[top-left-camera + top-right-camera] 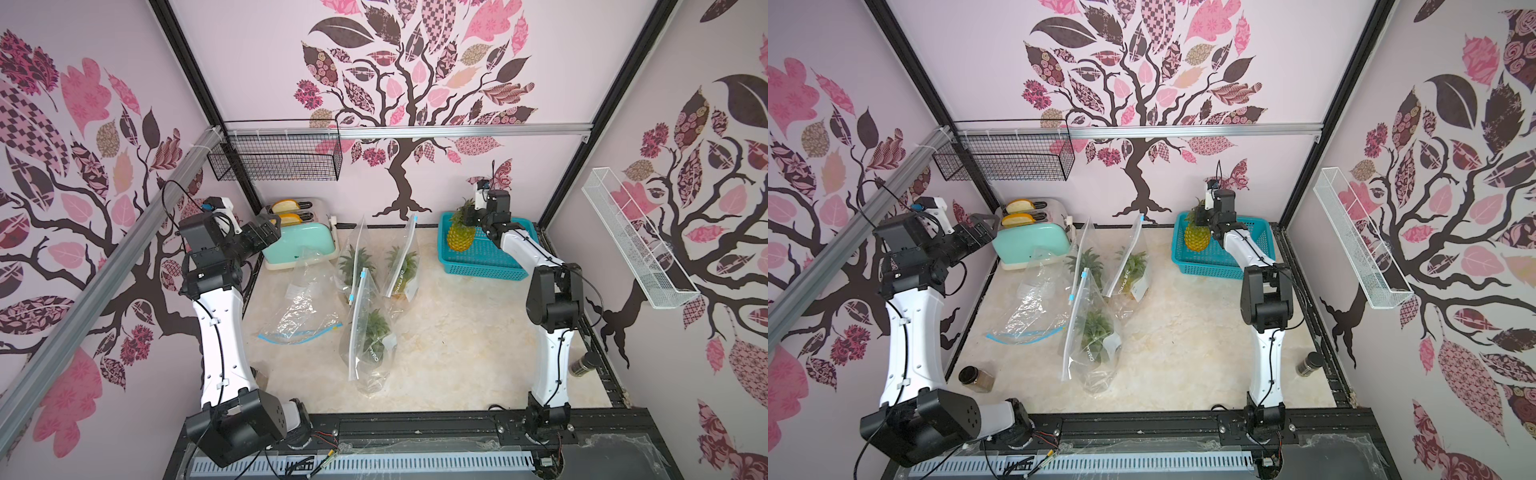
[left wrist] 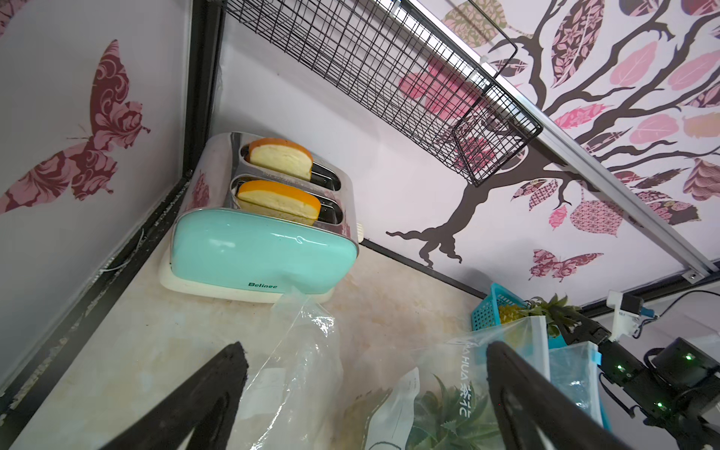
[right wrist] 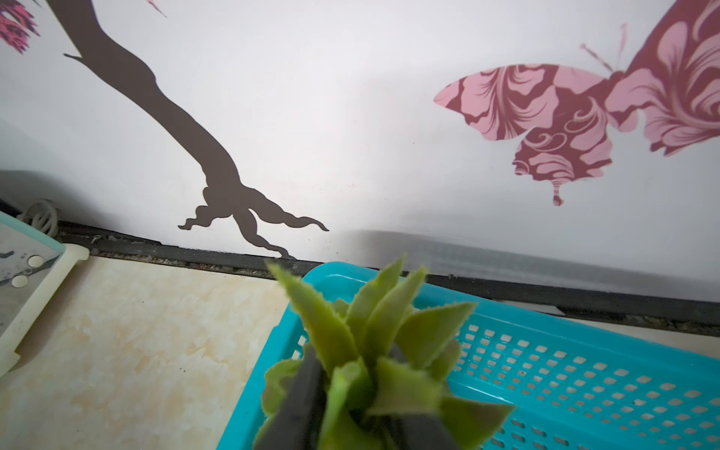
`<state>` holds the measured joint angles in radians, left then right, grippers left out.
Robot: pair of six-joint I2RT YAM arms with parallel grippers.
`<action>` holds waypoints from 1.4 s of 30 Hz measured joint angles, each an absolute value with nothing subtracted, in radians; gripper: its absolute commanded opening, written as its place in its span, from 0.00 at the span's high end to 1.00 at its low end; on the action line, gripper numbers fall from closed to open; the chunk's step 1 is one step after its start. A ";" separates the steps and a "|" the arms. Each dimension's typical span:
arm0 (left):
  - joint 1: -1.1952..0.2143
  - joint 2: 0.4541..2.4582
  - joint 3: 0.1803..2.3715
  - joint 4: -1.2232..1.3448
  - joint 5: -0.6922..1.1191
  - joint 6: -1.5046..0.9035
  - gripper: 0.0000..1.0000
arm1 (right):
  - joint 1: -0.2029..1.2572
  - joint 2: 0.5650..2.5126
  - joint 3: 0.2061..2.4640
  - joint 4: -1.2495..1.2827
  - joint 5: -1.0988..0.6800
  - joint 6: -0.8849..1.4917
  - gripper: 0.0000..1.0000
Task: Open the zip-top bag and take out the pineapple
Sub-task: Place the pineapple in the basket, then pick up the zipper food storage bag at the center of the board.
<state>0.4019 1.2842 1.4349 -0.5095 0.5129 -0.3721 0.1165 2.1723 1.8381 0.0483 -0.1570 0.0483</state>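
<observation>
Your right gripper [image 1: 471, 217] sits at the crown of the pineapple [image 1: 460, 237], with a finger [image 3: 300, 393] on either side of the leaves in the right wrist view; whether the jaws press the crown or have let go, you cannot tell from these pictures. The pineapple stands upright directly below that gripper, inside the basket [image 1: 494, 266]; so I judge this fruit is out of its bag and as good as set down. The empty bag [image 1: 299, 309] lies flat on the counter [image 1: 457, 332], below and just ahead of your left gripper [image 1: 272, 235]; its jaws stand wide apart and hold nothing, close by the toaster [image 1: 297, 245]. What is left, as I read it: free the crown and lift clear; three full bags [image 1: 370, 345], each with its own fruit, stand on the counter between your two grippers; their zips are too small to judge.
</observation>
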 measured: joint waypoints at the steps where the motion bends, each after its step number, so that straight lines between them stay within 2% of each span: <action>1: 0.400 1.284 1.435 -0.506 0.524 -0.375 0.02 | 0.117 2.159 1.821 0.050 -0.153 0.051 0.48; 8: 0.348 1.285 1.436 -0.502 0.594 -0.397 0.02 | 0.117 2.010 1.768 0.012 -0.120 0.053 0.37; 16: 0.182 1.289 1.546 -0.591 0.648 -0.365 0.02 | 0.118 1.636 1.657 -0.081 -0.084 0.070 0.37; 21: -0.001 1.289 1.651 -0.811 0.591 -0.252 0.02 | 0.131 1.368 1.526 -0.198 -0.141 0.115 0.37; 25: -0.188 1.277 1.690 -0.996 0.471 -0.182 0.02 | 0.191 1.259 1.477 -0.320 -0.182 0.136 0.37; 31: -0.359 1.195 1.602 -1.209 0.295 -0.177 0.05 | 0.253 1.153 1.377 -0.464 -0.215 0.151 0.37; 40: -0.382 1.062 1.372 -1.274 0.274 -0.243 0.13 | 0.251 1.089 1.328 -0.514 -0.238 0.155 0.37; 42: -0.385 1.050 1.324 -1.264 0.289 -0.258 0.18 | 0.251 1.091 1.316 -0.513 -0.244 0.155 0.37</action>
<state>-0.3855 1.0500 1.3239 -1.2636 0.2890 -0.2584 0.2512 1.0908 1.3163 -0.5133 -0.2440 0.1555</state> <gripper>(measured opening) 0.858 0.633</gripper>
